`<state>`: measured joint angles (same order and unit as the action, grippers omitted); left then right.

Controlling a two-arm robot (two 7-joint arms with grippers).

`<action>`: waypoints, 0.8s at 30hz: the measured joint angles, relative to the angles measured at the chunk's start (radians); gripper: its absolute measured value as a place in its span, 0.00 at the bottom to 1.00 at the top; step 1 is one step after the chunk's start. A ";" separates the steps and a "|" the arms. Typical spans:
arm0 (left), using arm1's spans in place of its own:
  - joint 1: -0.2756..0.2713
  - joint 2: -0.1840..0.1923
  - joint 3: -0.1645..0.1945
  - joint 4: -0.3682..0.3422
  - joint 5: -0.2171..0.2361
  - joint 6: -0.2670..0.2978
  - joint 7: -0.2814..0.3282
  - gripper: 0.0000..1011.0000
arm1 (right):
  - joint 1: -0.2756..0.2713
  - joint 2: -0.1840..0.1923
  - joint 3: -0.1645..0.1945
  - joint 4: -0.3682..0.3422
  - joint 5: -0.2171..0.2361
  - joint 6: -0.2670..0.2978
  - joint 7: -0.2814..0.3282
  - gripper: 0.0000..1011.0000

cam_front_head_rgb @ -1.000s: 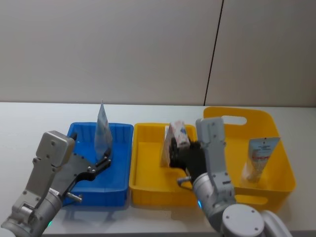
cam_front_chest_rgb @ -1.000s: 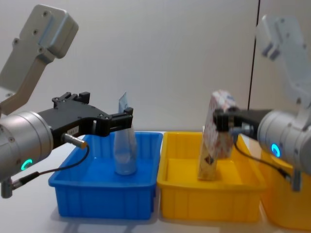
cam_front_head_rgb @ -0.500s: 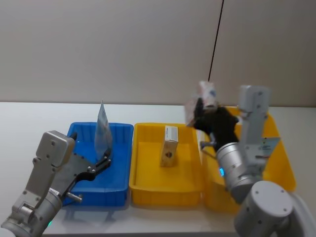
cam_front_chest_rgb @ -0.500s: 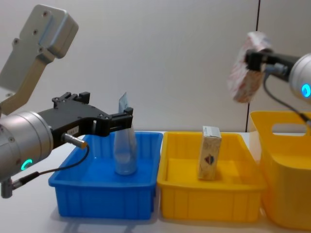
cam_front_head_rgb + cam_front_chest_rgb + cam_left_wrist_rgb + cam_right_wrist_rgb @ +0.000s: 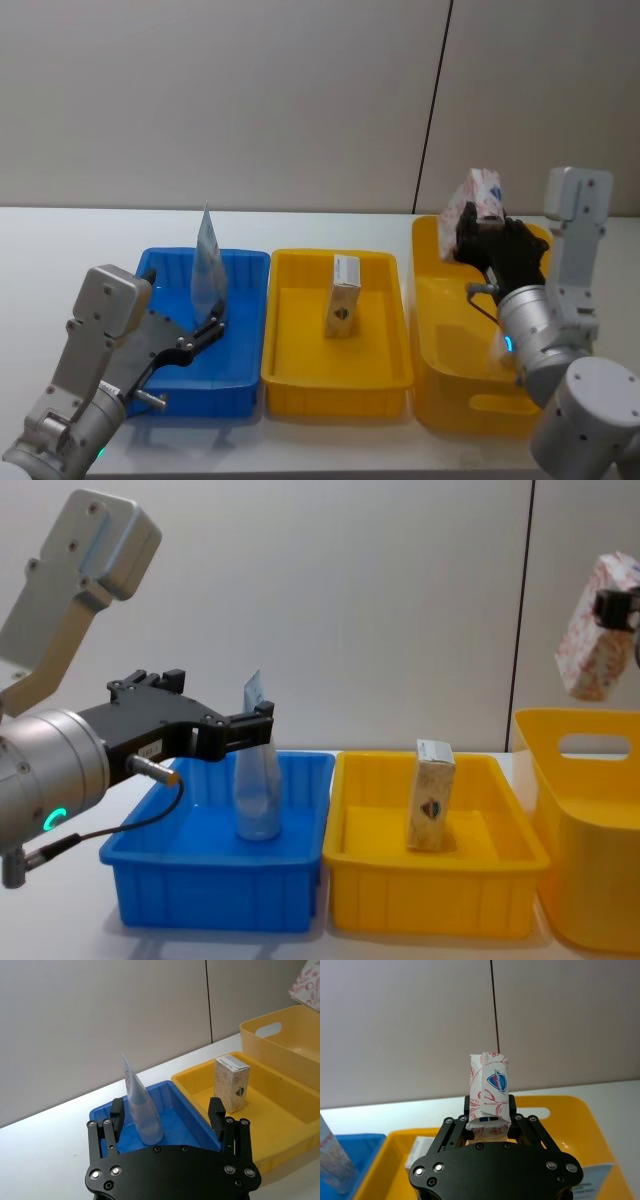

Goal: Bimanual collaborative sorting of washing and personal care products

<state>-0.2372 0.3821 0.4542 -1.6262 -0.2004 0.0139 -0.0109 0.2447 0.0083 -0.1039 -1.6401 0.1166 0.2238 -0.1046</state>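
The right gripper (image 5: 487,1125) holds the patterned carton (image 5: 478,199) by its lower sides, fingers closed on it, above the tall yellow bin (image 5: 440,330) (light, stiff card, likely crushable), while the left gripper (image 5: 167,1120) hangs wide open short of the pouch (image 5: 140,1110).

Behind my workspace I see a plain grey-beige panelled wall (image 5: 220,100), a dark vertical seam (image 5: 434,110) at about one o'clock. A white tabletop (image 5: 70,250) stretches beneath, evenly lit.
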 joint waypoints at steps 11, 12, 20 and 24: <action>0.000 0.000 0.000 0.000 0.000 0.000 0.000 0.99 | -0.010 0.061 0.000 -0.001 -0.044 0.122 0.022 0.30; 0.000 0.000 0.000 0.000 0.000 0.000 0.000 0.99 | -0.010 0.064 -0.001 0.000 -0.047 0.129 0.023 0.30; 0.000 0.000 0.000 0.000 0.000 0.000 0.000 0.99 | -0.011 0.086 -0.008 0.020 -0.079 0.195 0.023 0.30; 0.000 0.000 0.000 0.000 0.000 0.000 0.000 0.99 | -0.012 0.094 -0.011 0.028 -0.090 0.215 0.023 0.30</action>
<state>-0.2371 0.3821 0.4542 -1.6262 -0.2004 0.0138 -0.0109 0.2326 0.1019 -0.1144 -1.6125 0.0262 0.4387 -0.0818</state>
